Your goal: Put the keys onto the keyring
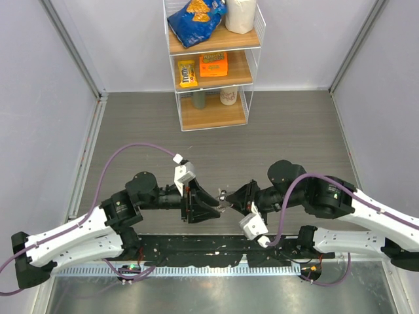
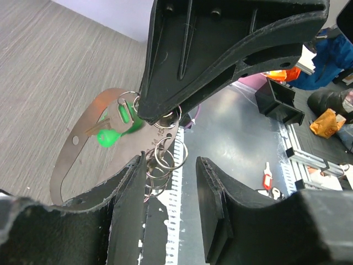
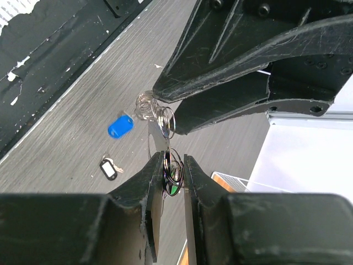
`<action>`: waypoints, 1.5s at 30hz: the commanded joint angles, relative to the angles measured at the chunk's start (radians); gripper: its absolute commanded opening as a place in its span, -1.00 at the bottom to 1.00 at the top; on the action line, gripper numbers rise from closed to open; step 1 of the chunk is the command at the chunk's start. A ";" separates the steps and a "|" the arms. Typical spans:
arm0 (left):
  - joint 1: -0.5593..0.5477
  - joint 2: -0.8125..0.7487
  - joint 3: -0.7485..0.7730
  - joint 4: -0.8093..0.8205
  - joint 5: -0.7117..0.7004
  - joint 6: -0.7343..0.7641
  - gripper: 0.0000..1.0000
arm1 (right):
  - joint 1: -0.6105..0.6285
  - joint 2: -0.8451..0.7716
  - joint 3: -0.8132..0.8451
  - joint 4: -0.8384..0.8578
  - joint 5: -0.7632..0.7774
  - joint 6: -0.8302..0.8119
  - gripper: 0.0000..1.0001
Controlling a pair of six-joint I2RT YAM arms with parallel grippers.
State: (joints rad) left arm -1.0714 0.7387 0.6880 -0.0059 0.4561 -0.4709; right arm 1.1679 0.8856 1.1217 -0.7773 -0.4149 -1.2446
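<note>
While the right claw (image 3: 174, 160) pinches the keyring (image 3: 164, 118), its chain runs straight ahead into the gap of the parted left claw (image 2: 171, 161), touching one side, unclamped.

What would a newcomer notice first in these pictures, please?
The left gripper and right gripper meet tip to tip above the table, with the keyring of silvery links between them. A bright green key hangs by the links, and a blue key lies on the table.

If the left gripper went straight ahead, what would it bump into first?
Probably the silvery chain of small metal rings dangling right before the left gripper, then the right gripper pinching them; depth is hard to judge.
</note>
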 commanded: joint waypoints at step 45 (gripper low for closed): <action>0.001 0.030 0.005 0.185 0.090 -0.087 -0.34 | 0.065 -0.066 0.013 0.061 0.108 0.035 -0.89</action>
State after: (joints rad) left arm -1.0710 0.7891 0.6857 0.1520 0.5758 -0.5529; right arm 1.2289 0.8433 1.1282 -0.8074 -0.3355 -1.2579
